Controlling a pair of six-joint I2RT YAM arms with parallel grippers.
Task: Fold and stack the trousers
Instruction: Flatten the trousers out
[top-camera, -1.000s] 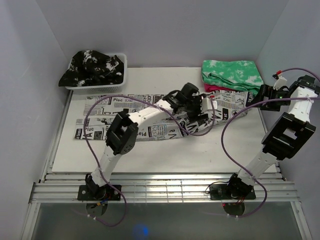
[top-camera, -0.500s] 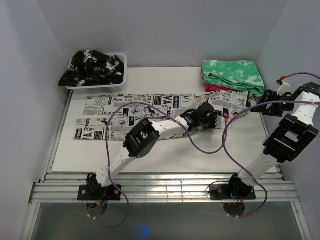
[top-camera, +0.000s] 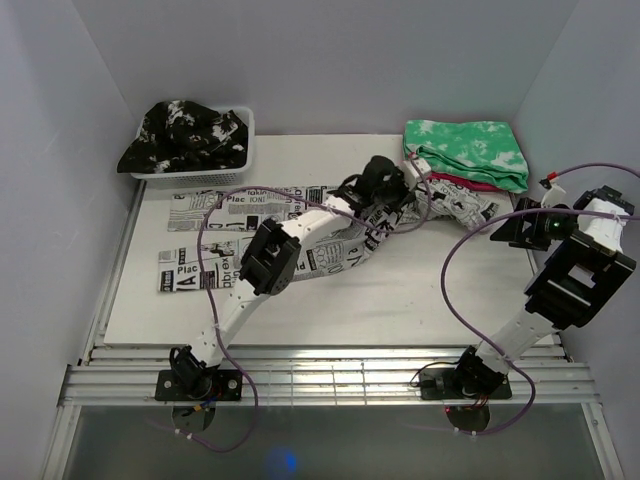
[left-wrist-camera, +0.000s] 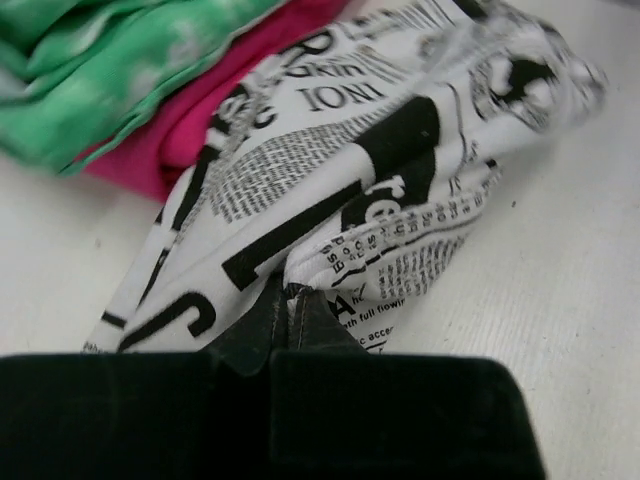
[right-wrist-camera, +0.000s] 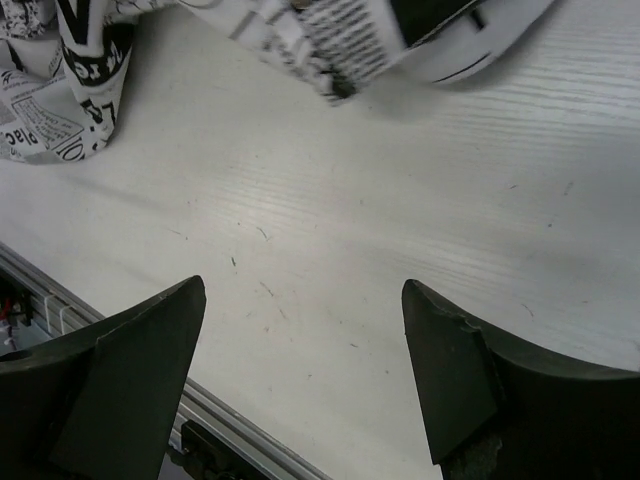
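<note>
Trousers (top-camera: 190, 275) lie along the tabletop (top-camera: 400, 300); the left hand (left-wrist-camera: 287, 305) pinches them partway along (probably to fold them over), the right hand (right-wrist-camera: 300, 310) waits wide, empty.

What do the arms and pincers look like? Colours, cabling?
The left arm and right arm have white links with boxy black joint housings; a purple cable loops along each. The left pincer and right pincer are matte black, with wedge-shaped fingers.

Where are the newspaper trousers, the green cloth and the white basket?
trousers (top-camera: 190, 273), top view, on their flat left end.
green cloth (top-camera: 465, 145), top view, on its top fold.
white basket (top-camera: 200, 178), top view, on its front wall.
</note>
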